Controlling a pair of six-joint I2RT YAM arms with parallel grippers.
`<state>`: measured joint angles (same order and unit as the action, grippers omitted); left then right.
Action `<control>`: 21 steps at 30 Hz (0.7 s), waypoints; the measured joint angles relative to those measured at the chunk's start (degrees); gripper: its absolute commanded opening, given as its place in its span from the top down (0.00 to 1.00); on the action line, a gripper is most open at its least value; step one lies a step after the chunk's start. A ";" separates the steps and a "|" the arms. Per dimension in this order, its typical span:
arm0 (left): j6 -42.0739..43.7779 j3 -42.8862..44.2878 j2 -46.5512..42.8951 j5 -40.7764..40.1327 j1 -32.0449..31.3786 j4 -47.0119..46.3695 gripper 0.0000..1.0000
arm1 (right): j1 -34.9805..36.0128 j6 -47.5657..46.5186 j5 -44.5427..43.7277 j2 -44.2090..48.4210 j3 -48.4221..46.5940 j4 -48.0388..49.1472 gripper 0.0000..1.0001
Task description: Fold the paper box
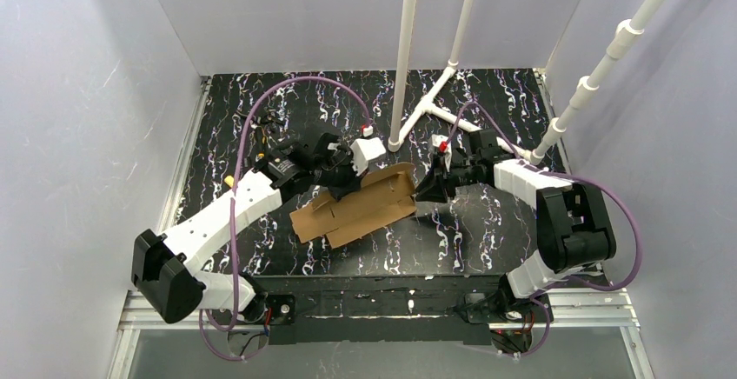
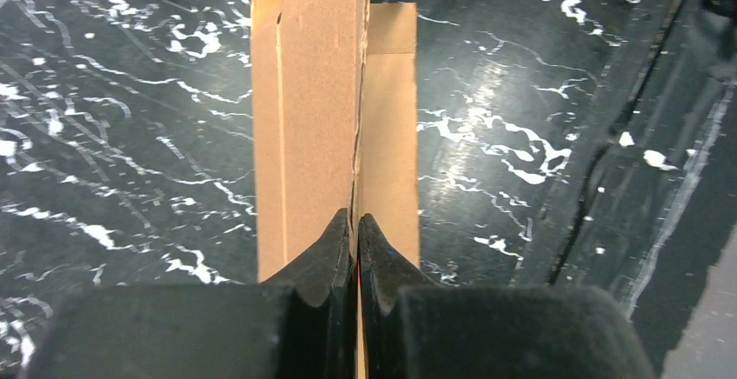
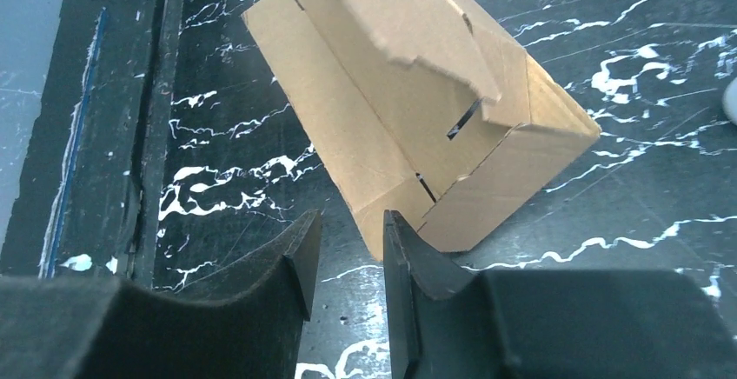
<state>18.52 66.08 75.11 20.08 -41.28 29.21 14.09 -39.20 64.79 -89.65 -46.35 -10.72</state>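
Paper box [image 1: 356, 205], half-folded: my left gripper [image 2: 356, 219] clamps a raised panel to steady it; my right gripper [image 3: 352, 222], fingers apart, hovers at the corner.

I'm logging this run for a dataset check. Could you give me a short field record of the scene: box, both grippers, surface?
paper box: brown cardboard, partly folded, one panel raised, held up off the table
left gripper: shut on the edge of the raised panel
right gripper: open, nothing between its fingers, close to the box's end corner; contact cannot be told
table: black with white marbling
background: white pipe frame at the far side
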 measured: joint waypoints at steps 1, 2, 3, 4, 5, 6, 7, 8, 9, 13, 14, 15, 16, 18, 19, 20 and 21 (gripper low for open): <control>0.52 0.02 -0.28 -1.16 0.00 -0.13 1.00 | -0.26 -1.46 0.04 0.00 -0.94 -1.70 0.56; 1.09 0.09 -0.57 -2.27 0.02 -0.20 1.00 | -0.46 -3.02 0.09 0.00 -1.92 -3.52 0.55; 1.75 0.22 -0.74 -3.28 0.02 -0.13 1.00 | -0.68 -4.33 0.09 0.00 -2.91 -5.27 0.54; 2.49 0.61 -0.76 -4.31 0.00 0.09 1.00 | -0.96 -5.62 0.09 0.00 -4.13 -7.23 0.53; 3.08 1.05 -0.76 -5.03 0.00 0.33 1.00 | -1.11 -6.54 0.07 0.00 -5.14 -8.74 0.51; 3.96 1.77 -0.76 -6.23 0.00 0.79 1.00 | -1.44 -7.78 0.09 0.00 -6.82 -11.02 0.50; 4.50 2.29 -0.76 -6.88 0.00 1.07 1.00 | -1.75 -8.52 0.09 0.00 -8.02 -12.48 0.49; 5.22 2.97 -0.76 -7.82 0.00 1.29 1.00 | -2.14 -9.16 0.00 0.00 -9.44 -14.05 0.47; 5.81 3.45 -0.76 -8.61 0.00 1.29 1.00 | -2.56 -9.40 -0.15 0.00 -10.78 -15.04 0.43; 7.93 5.01 -0.79 -11.50 0.00 1.73 1.00 | -3.37 -1.27 -3.67 0.94 -10.88 -9.31 0.20; 8.20 5.25 -0.79 -12.00 0.00 1.81 1.00 | -3.37 1.25 -5.03 1.53 -9.99 -6.84 0.18; 8.55 5.62 -0.79 -12.50 0.00 2.03 1.00 | -3.26 4.37 -6.99 2.40 -8.59 -3.91 0.17; 8.83 6.01 -0.79 -13.16 0.00 2.21 1.00 | -3.08 7.50 -8.85 3.19 -7.34 -1.27 0.16; 9.42 6.62 -0.87 -14.29 0.00 2.29 1.00 | -2.64 12.57 -11.74 3.74 -6.36 2.36 0.13; 9.66 6.93 -0.90 -15.02 -0.04 2.34 1.00 | -2.27 14.97 -13.03 3.67 -6.36 3.74 0.12; 9.90 7.15 -0.90 -15.47 -0.07 2.34 1.00 | -1.86 16.92 -14.19 3.67 -6.36 4.94 0.10; 10.12 7.41 -0.90 -16.17 -0.11 2.36 1.00 | -1.25 18.49 -15.34 3.67 -6.38 5.86 0.08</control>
<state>28.64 73.49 74.22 3.90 -41.39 31.57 12.84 -20.71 49.45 -85.97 -52.73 -4.86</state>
